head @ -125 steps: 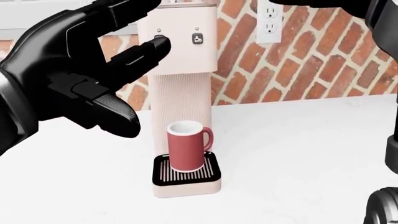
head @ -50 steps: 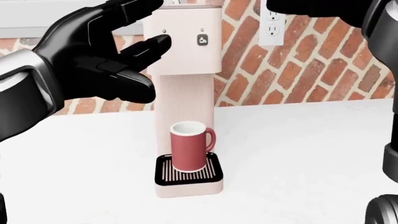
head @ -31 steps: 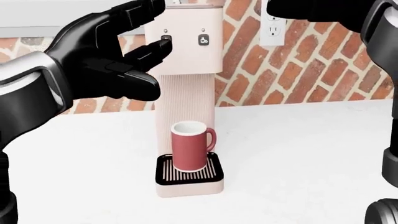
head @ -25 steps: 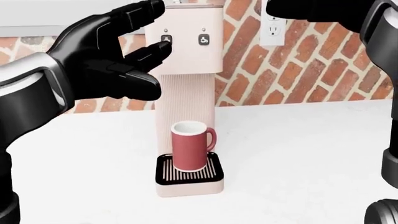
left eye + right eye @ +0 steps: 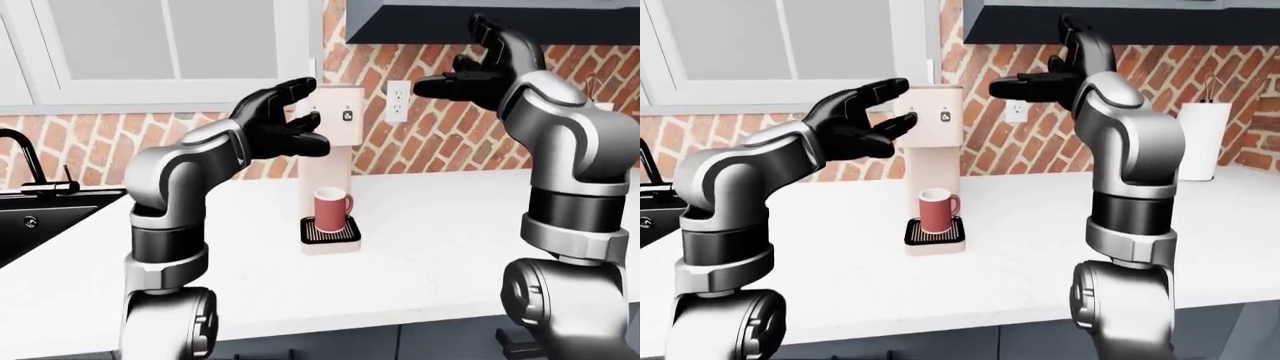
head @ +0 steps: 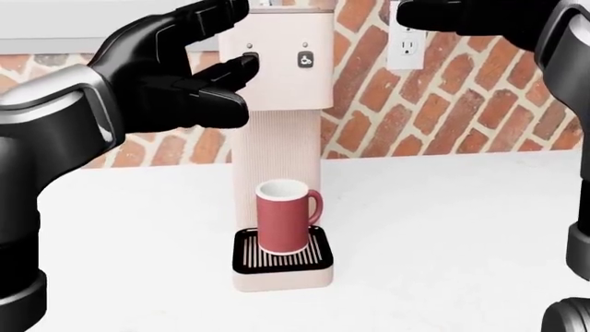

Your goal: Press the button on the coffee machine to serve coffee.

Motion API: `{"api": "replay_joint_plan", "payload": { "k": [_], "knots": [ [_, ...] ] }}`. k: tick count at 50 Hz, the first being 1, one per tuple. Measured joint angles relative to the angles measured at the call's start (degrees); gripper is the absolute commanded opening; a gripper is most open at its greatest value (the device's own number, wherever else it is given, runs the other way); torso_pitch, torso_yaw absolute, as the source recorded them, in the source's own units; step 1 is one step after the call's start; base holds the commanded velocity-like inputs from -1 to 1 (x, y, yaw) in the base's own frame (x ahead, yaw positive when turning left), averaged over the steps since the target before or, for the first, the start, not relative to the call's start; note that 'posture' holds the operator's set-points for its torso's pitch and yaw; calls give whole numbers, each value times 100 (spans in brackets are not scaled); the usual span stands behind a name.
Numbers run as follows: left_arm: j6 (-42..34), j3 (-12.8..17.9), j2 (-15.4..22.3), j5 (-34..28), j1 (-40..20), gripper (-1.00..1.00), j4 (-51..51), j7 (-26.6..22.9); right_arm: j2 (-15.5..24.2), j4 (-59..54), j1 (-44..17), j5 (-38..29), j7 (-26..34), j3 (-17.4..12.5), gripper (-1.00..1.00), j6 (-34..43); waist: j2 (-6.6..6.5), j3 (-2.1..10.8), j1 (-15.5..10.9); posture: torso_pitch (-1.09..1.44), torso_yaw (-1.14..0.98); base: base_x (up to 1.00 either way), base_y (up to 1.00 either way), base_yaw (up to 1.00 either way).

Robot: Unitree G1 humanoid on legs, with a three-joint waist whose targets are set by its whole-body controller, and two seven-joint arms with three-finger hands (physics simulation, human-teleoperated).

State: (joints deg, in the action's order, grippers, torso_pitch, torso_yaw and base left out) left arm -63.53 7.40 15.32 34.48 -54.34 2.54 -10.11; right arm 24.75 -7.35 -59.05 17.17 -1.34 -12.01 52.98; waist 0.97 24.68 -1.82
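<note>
A pale pink coffee machine (image 6: 281, 138) stands on the white counter (image 6: 443, 228) against the brick wall. Its head carries two dark buttons, a left button (image 6: 249, 59) and a right button (image 6: 305, 60). A red mug (image 6: 284, 216) sits on the black drip grate (image 6: 318, 257) under the spout. My left hand (image 6: 207, 52) is open, fingers spread, one fingertip (image 6: 241, 63) at the left button. My right hand (image 5: 478, 64) is open, raised high to the right of the machine, near the wall outlet.
A white wall outlet (image 6: 406, 41) sits right of the machine. In the left-eye view a black sink (image 5: 40, 214) and faucet (image 5: 25, 161) lie at the far left. A white paper-towel roll (image 5: 1198, 142) stands at the right of the right-eye view. A dark cabinet (image 5: 480, 11) hangs above.
My left hand has drifted slightly right and up, bringing a fingertip to the left button. The view shifted a little. The right hand stays raised.
</note>
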Motion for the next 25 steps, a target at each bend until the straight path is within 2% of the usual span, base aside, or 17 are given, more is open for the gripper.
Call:
{"api": "replay_joint_plan", "payload": {
  "k": [25],
  "knots": [
    [331,-59,-53,-361,-237,100,700,-315,-69,-25,89,23,-53,24,100,-72,14,0,7,-73,0,0,0,0]
  ]
}}
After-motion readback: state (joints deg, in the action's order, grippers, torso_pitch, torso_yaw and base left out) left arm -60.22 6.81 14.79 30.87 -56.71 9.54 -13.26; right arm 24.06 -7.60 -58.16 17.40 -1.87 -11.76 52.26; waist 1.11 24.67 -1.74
